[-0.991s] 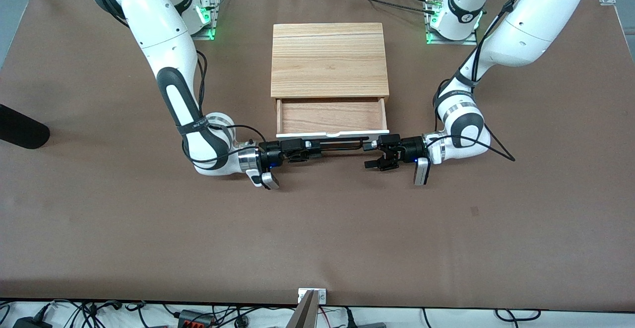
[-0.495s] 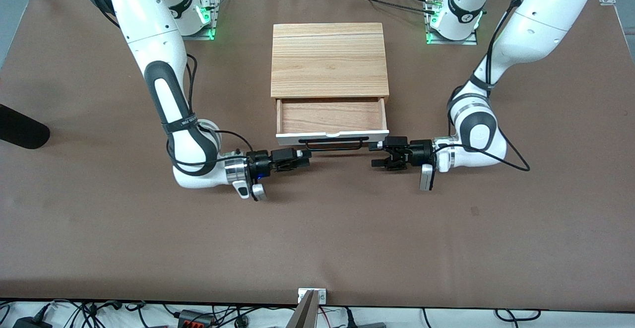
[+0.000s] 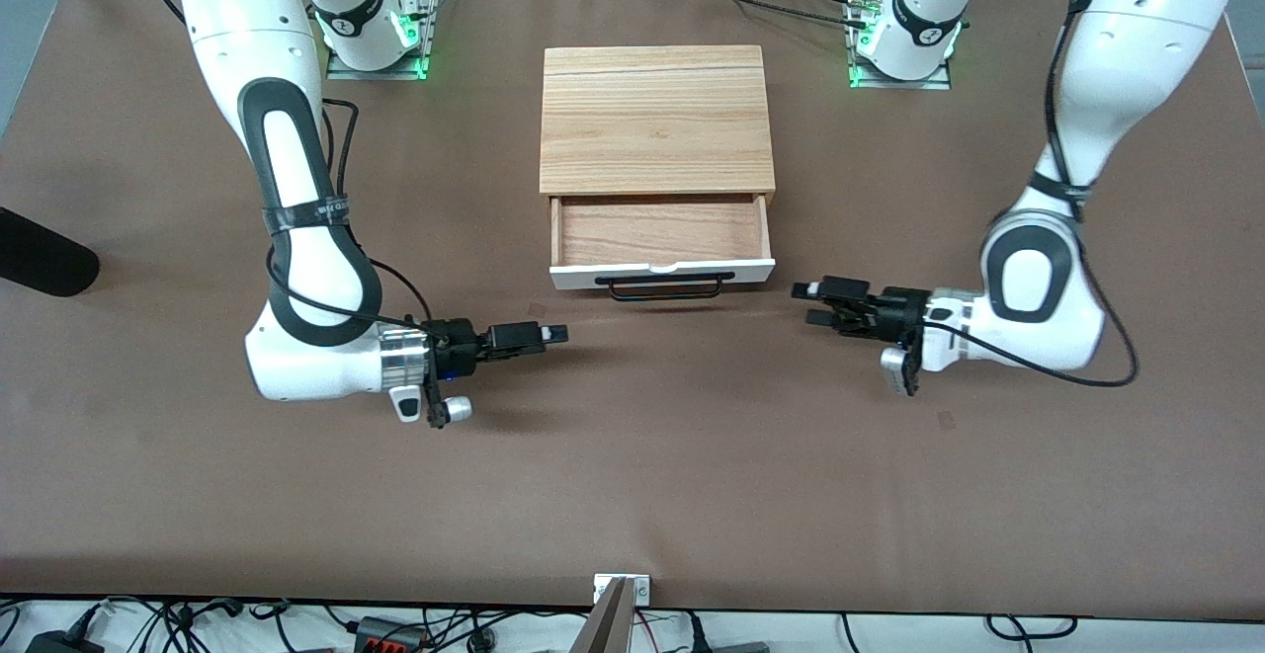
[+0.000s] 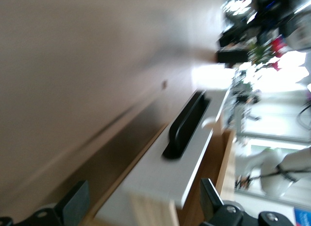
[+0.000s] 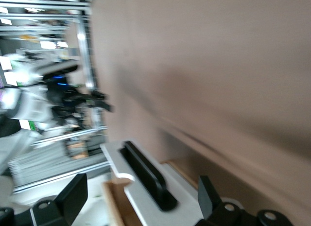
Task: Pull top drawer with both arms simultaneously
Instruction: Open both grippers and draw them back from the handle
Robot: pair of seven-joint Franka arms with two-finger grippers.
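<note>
The top drawer [image 3: 661, 238] stands pulled out of the cabinet [image 3: 656, 120], its black handle [image 3: 664, 285] between the two end effectors. The left end effector [image 3: 822, 301] and the right end effector [image 3: 547, 335] both hang released and empty over the counter [image 3: 632, 475], clear of the handle.

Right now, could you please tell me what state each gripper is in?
Left gripper: open, holding nothing.
Right gripper: open, holding nothing.

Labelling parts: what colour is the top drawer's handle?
Black; the handle shows best in the front view.
</note>
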